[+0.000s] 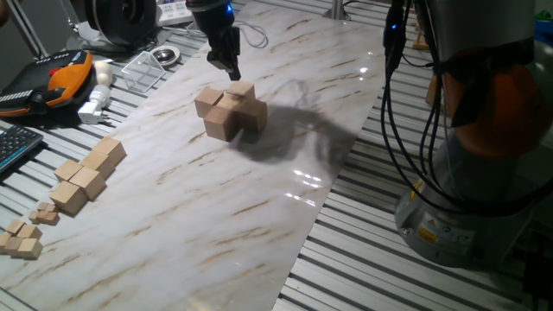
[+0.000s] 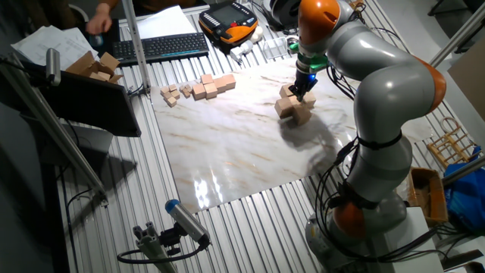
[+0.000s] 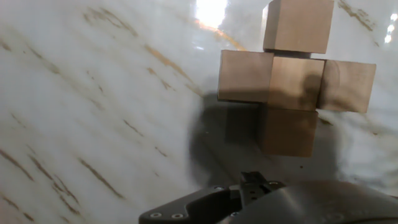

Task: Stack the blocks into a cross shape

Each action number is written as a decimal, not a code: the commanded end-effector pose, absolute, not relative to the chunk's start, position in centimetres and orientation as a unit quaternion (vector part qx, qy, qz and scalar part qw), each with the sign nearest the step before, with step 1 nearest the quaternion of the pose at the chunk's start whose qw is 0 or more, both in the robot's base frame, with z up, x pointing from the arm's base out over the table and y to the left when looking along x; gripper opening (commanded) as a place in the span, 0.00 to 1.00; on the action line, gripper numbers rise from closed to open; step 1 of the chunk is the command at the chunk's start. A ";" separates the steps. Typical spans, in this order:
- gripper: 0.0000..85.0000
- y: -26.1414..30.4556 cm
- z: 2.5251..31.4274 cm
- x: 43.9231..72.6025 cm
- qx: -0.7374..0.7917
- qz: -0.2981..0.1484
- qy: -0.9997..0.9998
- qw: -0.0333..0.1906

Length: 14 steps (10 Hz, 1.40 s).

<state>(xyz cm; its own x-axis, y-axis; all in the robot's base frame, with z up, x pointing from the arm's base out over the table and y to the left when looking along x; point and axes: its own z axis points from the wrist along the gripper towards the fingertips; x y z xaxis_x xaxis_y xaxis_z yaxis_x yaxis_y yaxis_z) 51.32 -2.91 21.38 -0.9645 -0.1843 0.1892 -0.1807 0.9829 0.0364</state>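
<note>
On the marble-patterned tabletop (image 1: 173,207), toward its far edge, we see the blocks (image 1: 230,111) already joined in a cross, while our gripper (image 1: 232,71) hovers just above, apparently empty, its jaws closed.

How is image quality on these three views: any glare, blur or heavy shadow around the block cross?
One fixed view: sharp enough, glare streaks on the marble sheet, a dark shadow beside the blocks. The other fixed view: unevenly lit, a bright reflection near the sheet's front edge, blocks small. Hand view: soft and slightly blurred, a blown-out highlight at the top, shadow beneath the cross; the gripper fingertips are visible at the bottom there.
</note>
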 end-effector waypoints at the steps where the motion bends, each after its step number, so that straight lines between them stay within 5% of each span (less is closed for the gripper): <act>1: 0.00 -2.9 21.4 51.3 0.094 -0.010 -0.991 0.095; 14: 0.00 -1.8 21.0 50.3 0.090 -0.012 -0.992 0.085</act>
<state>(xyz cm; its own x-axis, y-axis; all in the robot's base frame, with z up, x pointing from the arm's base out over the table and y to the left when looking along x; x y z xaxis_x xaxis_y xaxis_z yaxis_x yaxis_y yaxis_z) 50.33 -1.75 21.03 -0.9695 -0.1802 0.1662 -0.1761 0.9836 0.0390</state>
